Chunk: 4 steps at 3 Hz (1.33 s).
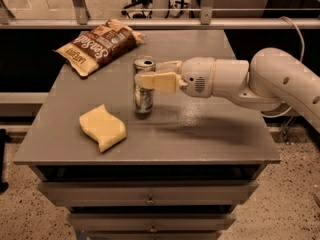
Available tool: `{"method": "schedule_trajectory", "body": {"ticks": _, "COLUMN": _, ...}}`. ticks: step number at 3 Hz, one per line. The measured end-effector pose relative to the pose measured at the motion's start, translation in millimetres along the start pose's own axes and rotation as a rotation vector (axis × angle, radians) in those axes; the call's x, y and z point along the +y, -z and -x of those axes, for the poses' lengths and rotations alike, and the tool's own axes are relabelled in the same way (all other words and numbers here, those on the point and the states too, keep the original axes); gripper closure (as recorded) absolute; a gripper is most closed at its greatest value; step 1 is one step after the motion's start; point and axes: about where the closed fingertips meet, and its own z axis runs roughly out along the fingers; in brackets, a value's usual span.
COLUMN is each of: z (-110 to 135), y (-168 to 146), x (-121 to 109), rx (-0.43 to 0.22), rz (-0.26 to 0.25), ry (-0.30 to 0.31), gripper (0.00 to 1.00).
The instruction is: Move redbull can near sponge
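The redbull can (143, 96) is a slim silvery can, upright, its base at or just above the grey table top (210, 134) near the middle. My gripper (150, 75) reaches in from the right and is shut on the can's upper part, one pale finger (157, 81) across its front. The sponge (102, 127) is pale yellow with wavy edges and lies flat on the table a short way to the left and front of the can, apart from it.
A brown chip bag (100, 45) lies at the table's back left. My white arm (260, 81) stretches over the right half of the table. Drawers (150, 194) sit below the front edge. A rail and dark gap run behind the table.
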Motion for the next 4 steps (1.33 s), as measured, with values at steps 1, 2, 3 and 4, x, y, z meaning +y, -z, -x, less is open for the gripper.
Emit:
{"method": "schedule_trajectory", "body": {"ticks": 1, "z": -7, "y": -14, "x": 17, "rx": -0.014, "rz": 0.028, "ry": -0.014, "gripper": 0.86}}
{"method": "schedule_trajectory", "body": {"ticks": 2, "z": -14, "y": -27, "x": 29, "rx": -0.025, "rz": 0.051, "ry": 0.0, "gripper": 0.62}}
{"method": "schedule_trajectory", "body": {"ticks": 3, "z": -17, "y": -33, "x": 36, "rx": -0.035, "rz": 0.061, "ry": 0.044, "gripper": 0.32}}
{"method": "schedule_trajectory", "body": {"ticks": 4, "z": -18, "y": -35, "x": 40, "rx": -0.044, "rz": 0.073, "ry": 0.077, "gripper": 0.08}}
